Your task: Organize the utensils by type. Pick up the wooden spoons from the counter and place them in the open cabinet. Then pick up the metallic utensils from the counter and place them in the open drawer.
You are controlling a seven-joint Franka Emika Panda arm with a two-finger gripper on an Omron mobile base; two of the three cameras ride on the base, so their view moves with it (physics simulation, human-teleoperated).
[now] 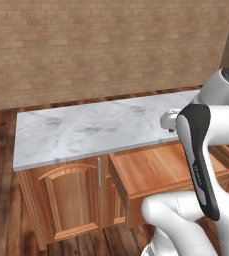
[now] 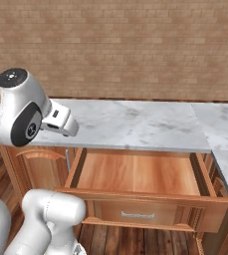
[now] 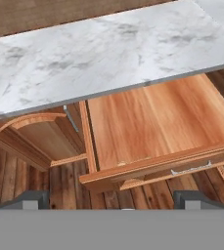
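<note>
hand (image 3: 111, 202) hanging open, gripping nothing, over open drawer (image 3: 152, 122); drawer holding nothing, counter (image 3: 99, 58) showing no utensils; sorting looking unstarted.

One marble counter (image 1: 86, 131) counted. One open drawer (image 2: 135, 174) counted beneath it, pulled out, interior bare wood. One metal drawer handle (image 3: 190, 169) noted on drawer front. One panelled cabinet door (image 1: 66, 200) counted left of drawer, one slim vertical handle (image 1: 99, 171) fitted. One brick wall (image 2: 125, 45) recorded behind.
</note>
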